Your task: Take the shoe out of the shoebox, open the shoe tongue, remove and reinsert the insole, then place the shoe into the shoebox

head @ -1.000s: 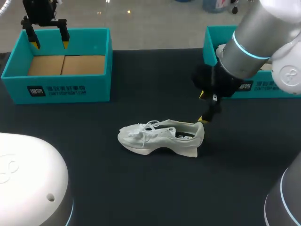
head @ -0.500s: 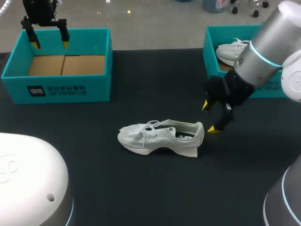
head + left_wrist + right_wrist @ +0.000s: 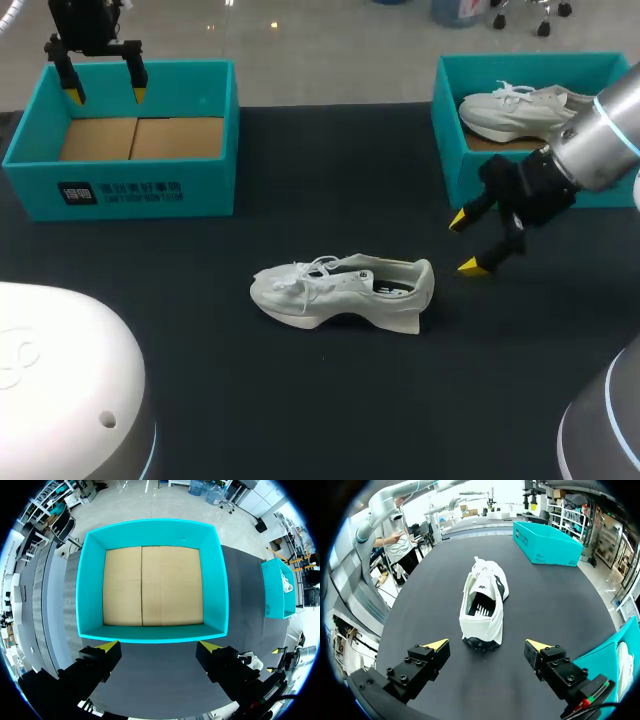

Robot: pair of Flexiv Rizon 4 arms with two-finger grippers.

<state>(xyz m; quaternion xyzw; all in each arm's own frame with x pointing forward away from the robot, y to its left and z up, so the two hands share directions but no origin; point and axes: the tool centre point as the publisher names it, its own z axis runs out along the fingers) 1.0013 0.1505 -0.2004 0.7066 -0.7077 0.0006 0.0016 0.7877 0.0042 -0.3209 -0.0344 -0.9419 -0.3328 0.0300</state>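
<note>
1. The white shoe (image 3: 345, 290) stands on its sole near the middle of the dark surface (image 3: 300, 400). It is outside both boxes. Its toe points toward my left side and its heel toward my right.
2. The right end effector (image 3: 467, 243) hangs just beyond the heel, apart from the shoe. Its two yellow-tipped fingers are spread wide and hold nothing.
3. In the right wrist view the shoe (image 3: 482, 602) lies straight ahead of the right end effector (image 3: 487, 645), in line with the gap between the fingers. The heel is the nearest part and the toe points away. Neither finger touches it, and the dark inside of the shoe shows through its opening.
4. The right shoebox (image 3: 450, 130) is a teal box at the surface's far right, just behind the right arm. A second white shoe (image 3: 515, 110) lies inside it.
5. The left shoebox (image 3: 120, 180) is teal and sits at the far left, well apart from the shoe on the surface. Its brown cardboard floor is in view.
6. The left end effector (image 3: 106, 94) hovers over the far rim of the left shoebox. Its fingers are spread and grip nothing.
7. In the left wrist view the left end effector (image 3: 159, 646) looks down into that shoebox (image 3: 150, 632), with both tips just at one wall.
</note>
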